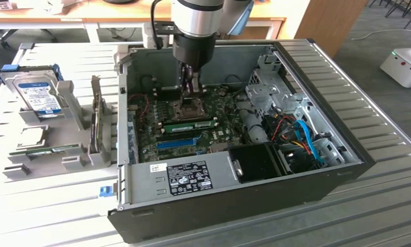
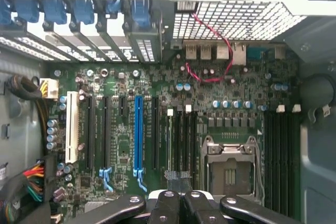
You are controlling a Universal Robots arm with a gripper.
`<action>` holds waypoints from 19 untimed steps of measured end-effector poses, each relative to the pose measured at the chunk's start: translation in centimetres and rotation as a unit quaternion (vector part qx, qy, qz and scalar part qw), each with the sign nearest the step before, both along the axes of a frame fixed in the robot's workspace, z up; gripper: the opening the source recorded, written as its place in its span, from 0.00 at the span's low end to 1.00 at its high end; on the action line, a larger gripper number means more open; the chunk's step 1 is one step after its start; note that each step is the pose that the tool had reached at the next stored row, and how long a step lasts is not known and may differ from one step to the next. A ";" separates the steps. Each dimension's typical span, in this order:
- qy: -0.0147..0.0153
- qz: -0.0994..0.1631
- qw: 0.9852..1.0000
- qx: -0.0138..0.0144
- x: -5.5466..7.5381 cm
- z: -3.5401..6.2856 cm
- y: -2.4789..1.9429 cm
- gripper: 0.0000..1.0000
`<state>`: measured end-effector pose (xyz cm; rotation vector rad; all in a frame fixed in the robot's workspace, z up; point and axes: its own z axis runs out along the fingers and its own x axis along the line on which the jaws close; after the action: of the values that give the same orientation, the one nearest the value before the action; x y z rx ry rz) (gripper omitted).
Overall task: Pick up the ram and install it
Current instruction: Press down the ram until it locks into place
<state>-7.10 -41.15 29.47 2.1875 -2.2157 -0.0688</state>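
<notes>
The ram [image 1: 191,123] is a long green stick standing on edge in a memory slot of the motherboard [image 1: 166,135], right beside the CPU socket [image 1: 189,109]. In the wrist view the ram [image 2: 169,140] appears as a thin pale line in its slot. My gripper [image 1: 191,102] reaches down into the open computer case, low over the socket and the slots. Its fingers are shut with nothing visible between them. In the wrist view the gripper [image 2: 178,178] hangs over one end of the ram. I cannot tell whether it touches it.
The case walls [image 1: 126,103] and the drive cage [image 1: 274,87] hem in the board. Cables [image 1: 302,136] and a black fan shroud [image 1: 260,162] fill the near corner. Outside the case, a grey rack [image 1: 75,110] holds a silver hard drive [image 1: 40,95] and another green stick [image 1: 54,151].
</notes>
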 end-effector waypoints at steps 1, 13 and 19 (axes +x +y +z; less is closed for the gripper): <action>0.000 0.000 1.000 0.000 0.2 0.00 0.00 0.11; 0.000 0.000 1.000 0.000 1.9 0.00 0.00 0.11; 0.000 0.000 1.000 0.000 2.0 0.00 0.00 0.11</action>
<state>-5.12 -41.15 29.47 2.1875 -2.2159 -0.0688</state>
